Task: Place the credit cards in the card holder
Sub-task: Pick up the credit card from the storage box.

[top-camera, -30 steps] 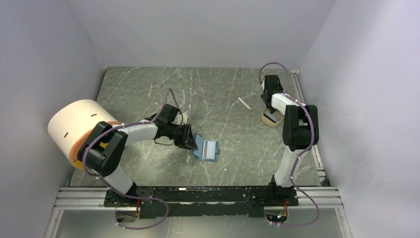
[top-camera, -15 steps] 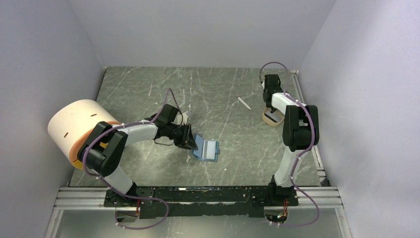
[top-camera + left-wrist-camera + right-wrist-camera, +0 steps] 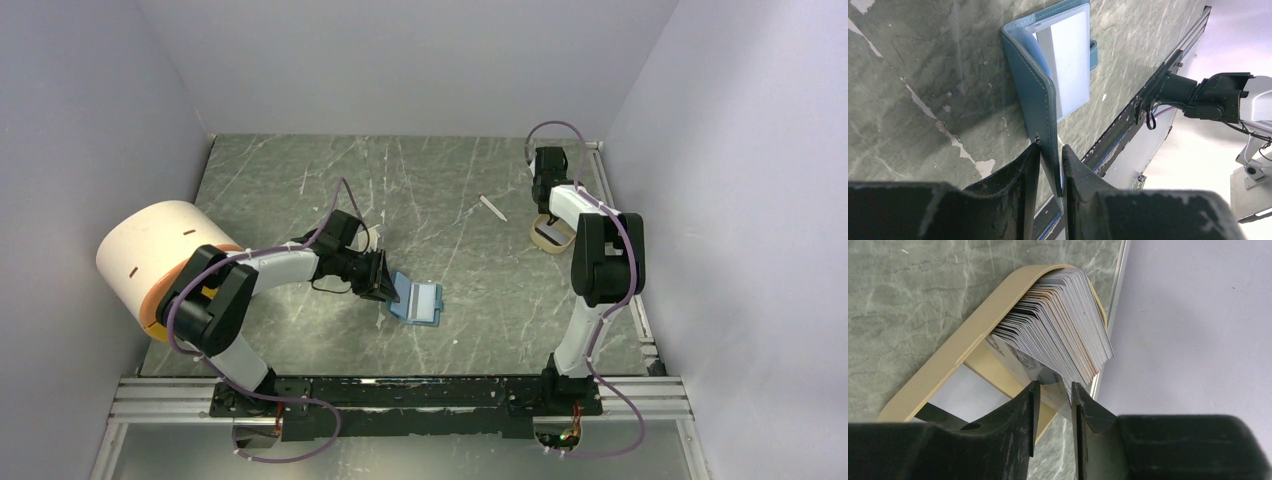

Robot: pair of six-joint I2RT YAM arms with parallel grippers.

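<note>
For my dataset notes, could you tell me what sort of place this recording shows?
Probably a lab robot cell: plain walls box in a table, and the left arm and right arm are bolted to a metal rail.

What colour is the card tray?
The tray is tan; right wrist view shows it best.
</note>
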